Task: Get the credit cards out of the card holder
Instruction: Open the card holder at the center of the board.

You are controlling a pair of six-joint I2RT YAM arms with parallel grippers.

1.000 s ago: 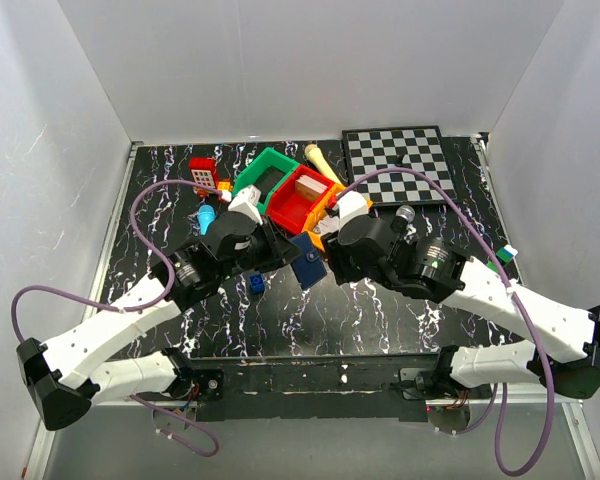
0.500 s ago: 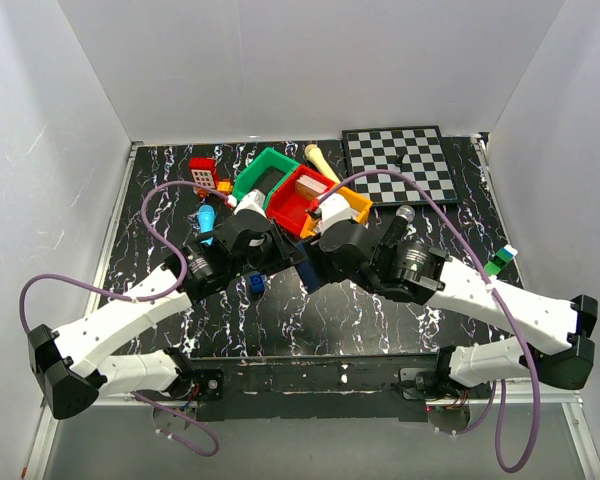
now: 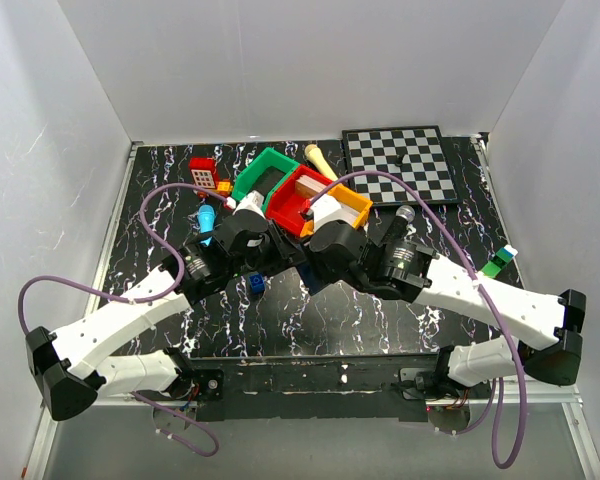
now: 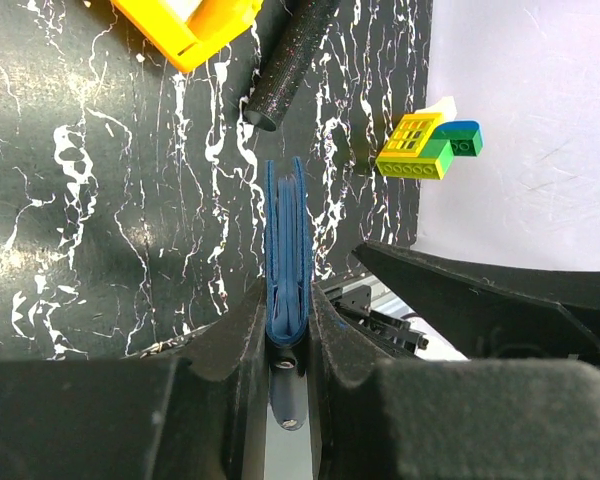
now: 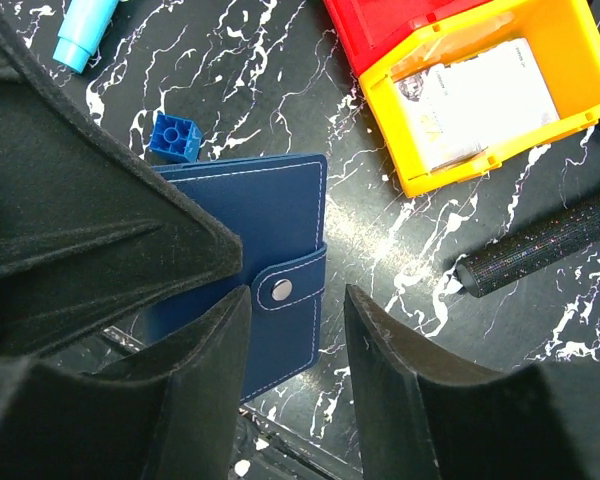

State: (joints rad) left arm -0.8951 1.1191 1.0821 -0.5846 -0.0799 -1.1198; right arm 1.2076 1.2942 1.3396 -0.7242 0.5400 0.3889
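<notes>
Left gripper (image 4: 288, 328) is closed narrow on one edge of the card holder (image 4: 286, 240), which sits edge-on between its fingers, just beside the yellow bin (image 5: 480, 90) on the side toward the arm bases. Right gripper (image 5: 295, 370) stands open, jaws astride the snap tab (image 5: 279, 290), gripping nothing. The holder is closed and no card is out. Recommended: pinch the tab alone and peel it away from the bin against a firm left clamp. The black, white-veined table (image 3: 320, 320) is crowded behind the bin. White walls (image 3: 280, 70) enclose three sides.
</notes>
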